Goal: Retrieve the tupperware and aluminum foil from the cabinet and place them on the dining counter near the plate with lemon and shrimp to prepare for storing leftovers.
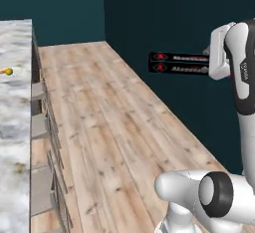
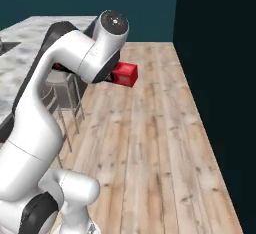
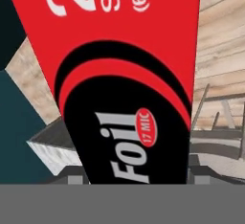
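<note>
Foil box [image 1: 180, 63] is carried in the gripper [image 1: 213, 60]: the long black aluminum foil carton is clamped across its width between the jaws, held level and well above the wood floor [image 1: 109, 137], its printed length reaching out to one side of the hand and its red end [image 2: 125, 74] to the other. In the hand view the carton [image 3: 129, 89] fills the space just ahead of the fingers, and the tips themselves show on either side of it.

Judged from this, the foil's retrieval is done and its delivery is under way, but placement has not been made. The dining counter [image 1: 15, 127] lies well apart from the gripper, off to the side across the open floor, and the plate with lemon and shrimp [image 1: 7, 71] rests on it far from the box. The tupperware's whereabouts cannot be told, so that half of the task cannot be counted as finished.

Grey stools [image 2: 67, 95] are lined along the counter's edge, below and beyond the gripper, and a dark teal wall [image 1: 174, 18] stands close behind the carried box. The box's long ends would probably need to be kept clear of both while the gap is closed.
</note>
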